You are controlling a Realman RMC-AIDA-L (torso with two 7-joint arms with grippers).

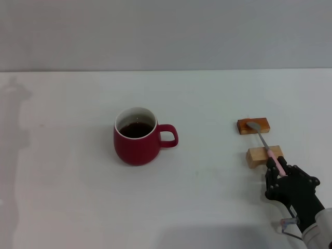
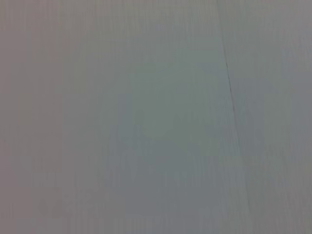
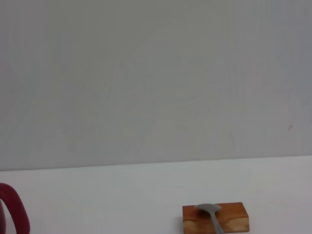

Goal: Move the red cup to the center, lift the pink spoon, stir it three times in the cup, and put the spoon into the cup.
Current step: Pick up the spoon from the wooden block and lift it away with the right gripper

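The red cup [image 1: 136,137] stands upright on the white table near its middle, with dark liquid inside and its handle toward my right side. Part of its handle shows in the right wrist view [image 3: 14,210]. The pink spoon [image 1: 262,139] lies across two small wooden blocks at the right, its grey bowl on the farther block. The bowl also shows in the right wrist view [image 3: 208,209]. My right gripper [image 1: 277,167] is at the near end of the spoon and closed around its pink handle. My left gripper is out of view.
The darker wooden block [image 1: 253,125] and the paler one [image 1: 264,155] sit one behind the other at the right; the darker one also shows in the right wrist view [image 3: 234,217]. The left wrist view shows only a plain grey surface.
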